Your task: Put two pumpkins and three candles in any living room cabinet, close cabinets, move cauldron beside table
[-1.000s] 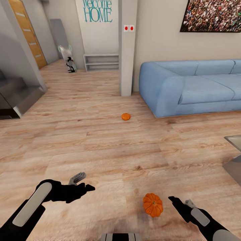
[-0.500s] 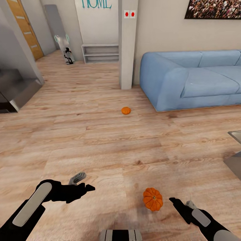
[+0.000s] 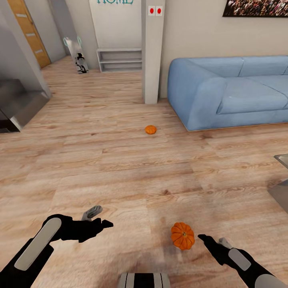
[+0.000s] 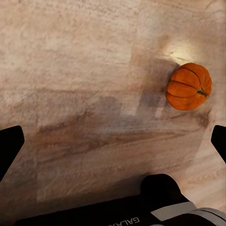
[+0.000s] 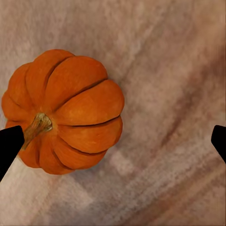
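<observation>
My view has tipped down a little since a second ago, so the sofa (image 3: 232, 92) and wall sit higher in the head view and the near pumpkin (image 3: 183, 235) has slid up the picture, while my right gripper (image 3: 208, 242) has crept closer to it. That pumpkin sits on the wood floor (image 3: 120, 168) just in front of me, just beside the right gripper's tip; the second pumpkin (image 3: 151, 129) lies well off, mid-floor near the sofa's corner. My right gripper is spread wide: in the right wrist view one finger (image 5: 8, 147) shows at the pumpkin's stem side and the other at the far edge, with the pumpkin off-centre between them. My left gripper (image 3: 100, 218) hangs wide too, empty, over bare floor, and its wrist camera catches the near pumpkin to one side. To take it well, I judge I should shift the right gripper until the pumpkin is centred between the fingers, come down low enough to bracket its widest ribs and not the stem, then close gently, since a round body could squirt out of a glancing pinch. For writing: teal letters reading "HOME" (image 3: 114, 2) are cut off at the wall's top, and part of "GALAXEA" shows on my left arm in its wrist view.
</observation>
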